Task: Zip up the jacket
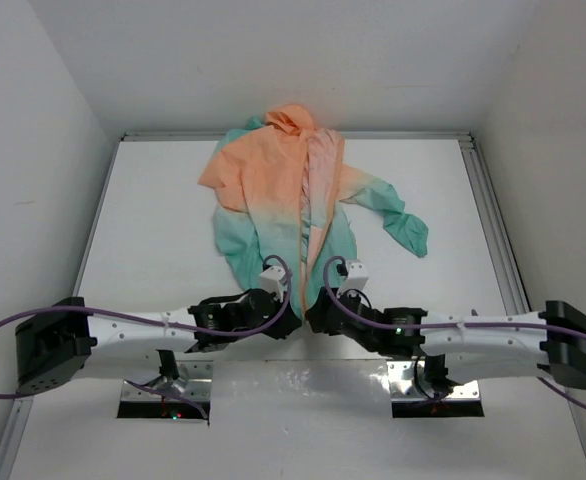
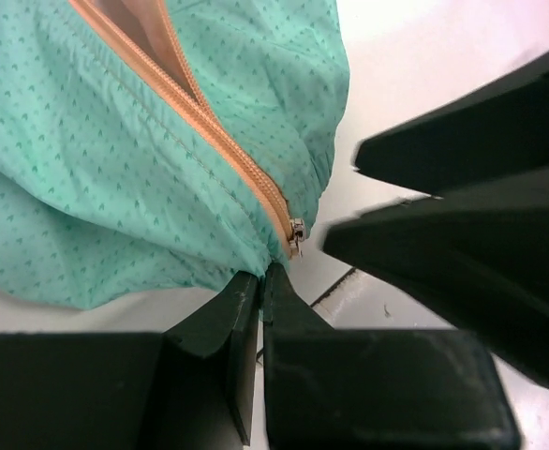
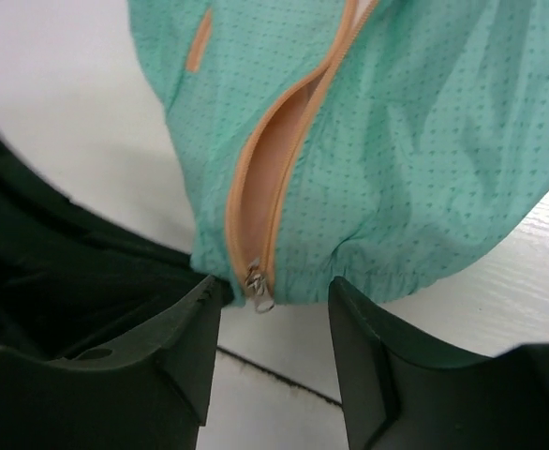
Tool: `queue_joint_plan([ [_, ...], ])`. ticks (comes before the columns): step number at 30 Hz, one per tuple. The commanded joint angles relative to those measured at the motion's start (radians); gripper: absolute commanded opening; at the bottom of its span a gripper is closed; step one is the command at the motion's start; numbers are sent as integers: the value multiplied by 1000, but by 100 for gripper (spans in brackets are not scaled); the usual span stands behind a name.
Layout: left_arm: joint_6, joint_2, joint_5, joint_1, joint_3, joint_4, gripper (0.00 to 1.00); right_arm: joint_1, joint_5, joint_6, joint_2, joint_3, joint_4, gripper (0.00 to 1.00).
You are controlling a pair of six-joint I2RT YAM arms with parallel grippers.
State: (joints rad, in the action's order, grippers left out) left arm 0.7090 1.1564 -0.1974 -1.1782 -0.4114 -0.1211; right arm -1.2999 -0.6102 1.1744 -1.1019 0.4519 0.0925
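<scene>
The jacket (image 1: 273, 185) lies spread on the white table with its hood at the far end and its teal hem toward me. It is open down the front and shows pale pink lining. My left gripper (image 2: 260, 278) is shut on the teal hem (image 2: 246, 253), just left of the bottom of the orange zipper (image 2: 209, 131). The silver slider (image 2: 296, 234) sits at the hem. My right gripper (image 3: 273, 295) is open, with one finger on each side of the slider's pull (image 3: 259, 286) and not touching it. In the top view both grippers (image 1: 291, 305) (image 1: 318, 308) meet at the hem.
White walls enclose the table on three sides. Metal rails (image 1: 493, 210) run along the table's edges. The jacket's right sleeve (image 1: 398, 220) trails out to the right. A dark seam (image 3: 274, 375) crosses the table just under the hem. My arms' base plates (image 1: 438, 385) sit at the near edge.
</scene>
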Motion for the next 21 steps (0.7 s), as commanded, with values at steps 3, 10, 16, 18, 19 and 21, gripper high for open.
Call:
queue_joint_plan([
  [3, -22, -44, 74, 51, 22, -15, 0, -10, 144, -208, 137, 53, 115, 28],
  [10, -55, -47, 230, 175, 23, -45, 0, -22, 257, -395, 50, 123, 177, 0],
  [16, -62, -41, 259, 178, 16, -34, 0, -71, 233, -531, -42, 195, 170, 33],
  [18, -60, -32, 277, 184, 11, -31, 0, -72, 205, -548, -73, 228, 179, 34],
  [19, -60, -31, 294, 184, 5, -28, 0, -72, 199, -559, -85, 244, 181, 33],
  [21, -49, -35, 308, 186, 6, -31, 0, -73, 172, -588, -121, 255, 177, 28],
])
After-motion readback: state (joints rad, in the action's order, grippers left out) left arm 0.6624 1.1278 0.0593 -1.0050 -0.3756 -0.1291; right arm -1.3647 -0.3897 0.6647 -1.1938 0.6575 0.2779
